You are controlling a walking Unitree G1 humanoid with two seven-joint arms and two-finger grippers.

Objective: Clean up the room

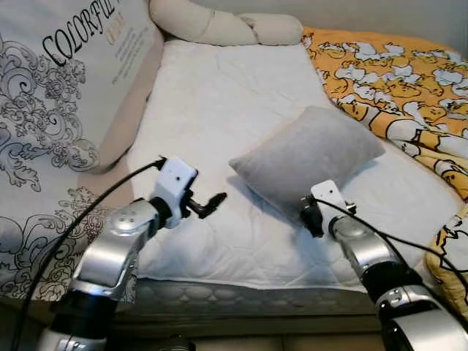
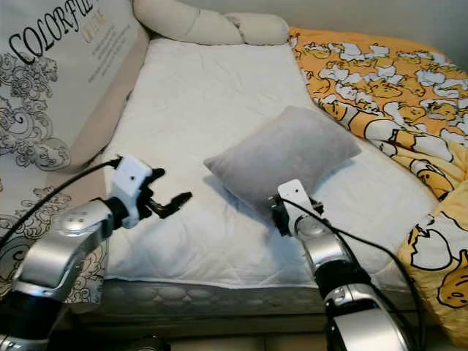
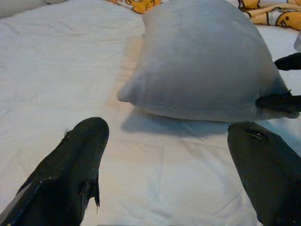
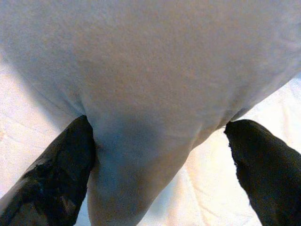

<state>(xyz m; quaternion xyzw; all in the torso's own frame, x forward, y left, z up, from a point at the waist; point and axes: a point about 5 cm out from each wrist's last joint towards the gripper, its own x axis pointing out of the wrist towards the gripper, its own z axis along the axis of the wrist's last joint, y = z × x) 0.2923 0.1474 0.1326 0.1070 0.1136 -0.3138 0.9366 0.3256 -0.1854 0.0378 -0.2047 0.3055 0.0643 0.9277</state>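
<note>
your right gripper (image 4: 157, 155) sits at the near corner of the grey pillow (image 1: 311, 157), fingers spread wide around it, not closed. the pillow lies on the bed (image 1: 219, 110). your left gripper (image 1: 212, 202) hovers open just beside it, empty.

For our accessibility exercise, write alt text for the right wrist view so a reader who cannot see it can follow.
A grey pillow lies on a white quilted mattress, and one corner of it sits between the two spread black fingers of the right end effector.
</note>
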